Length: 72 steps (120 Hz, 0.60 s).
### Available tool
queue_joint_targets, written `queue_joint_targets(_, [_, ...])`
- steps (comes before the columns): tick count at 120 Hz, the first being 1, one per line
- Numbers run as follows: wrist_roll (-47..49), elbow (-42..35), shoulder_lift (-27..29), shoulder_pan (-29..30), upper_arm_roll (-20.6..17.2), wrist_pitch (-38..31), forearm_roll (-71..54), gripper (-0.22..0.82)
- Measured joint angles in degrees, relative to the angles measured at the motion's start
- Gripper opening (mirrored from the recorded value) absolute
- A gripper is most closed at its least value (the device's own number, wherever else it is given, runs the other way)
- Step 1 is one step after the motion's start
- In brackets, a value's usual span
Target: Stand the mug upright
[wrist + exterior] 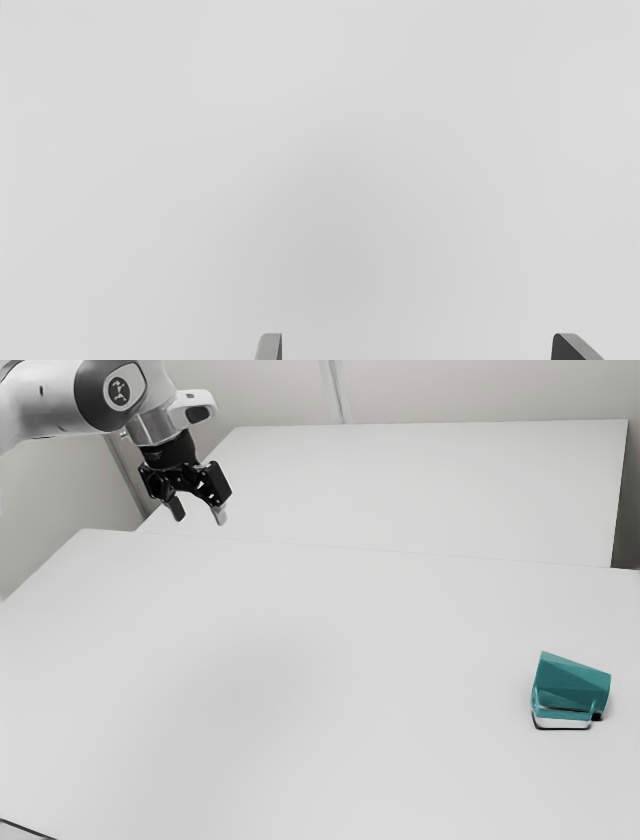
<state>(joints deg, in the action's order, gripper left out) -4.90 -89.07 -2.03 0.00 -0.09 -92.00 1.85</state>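
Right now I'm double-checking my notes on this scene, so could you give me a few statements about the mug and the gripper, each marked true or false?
1. The mug lies on its side on the table. True.
2. The gripper is raised above the table, its fingers apart. True.
3. The mug is held between the fingers. False: it lies on the table, well away from the gripper.
4. The mug is bright red. False: it is teal.
5. The mug lies toward the exterior view's right. True.
6. The mug already stands upright. False: it is tipped over, so the task is not yet done.
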Motion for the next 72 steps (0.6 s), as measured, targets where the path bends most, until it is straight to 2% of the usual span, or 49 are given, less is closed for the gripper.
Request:
queue_joint_targets(33, [0.0, -0.3, -0.2, 1.1, -1.0, -1.4, 2.6, 0.59])
queue_joint_targets(72, [-0.8, -5.7, -0.9, -1.6, -2.5, -11.2, 13.0, 0.59])
